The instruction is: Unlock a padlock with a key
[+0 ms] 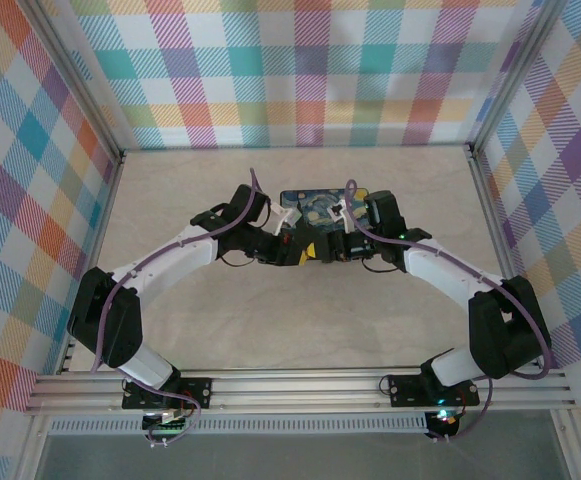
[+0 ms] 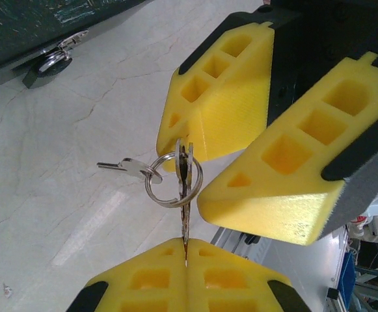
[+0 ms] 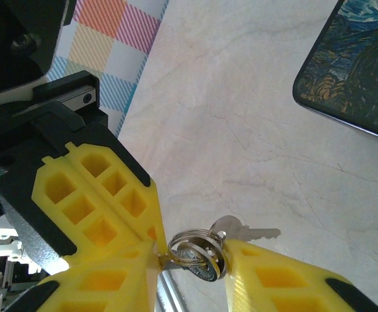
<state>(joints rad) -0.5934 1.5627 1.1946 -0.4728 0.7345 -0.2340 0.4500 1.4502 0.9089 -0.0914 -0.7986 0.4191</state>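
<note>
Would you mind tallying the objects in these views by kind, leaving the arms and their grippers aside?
Keys: 2
Key ring: 1
Padlock: 1
Box: 1
Total: 5

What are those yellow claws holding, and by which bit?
The left gripper pinches the key by its blade tip. The right gripper brackets the key ring; whether it grips is unclear.
</note>
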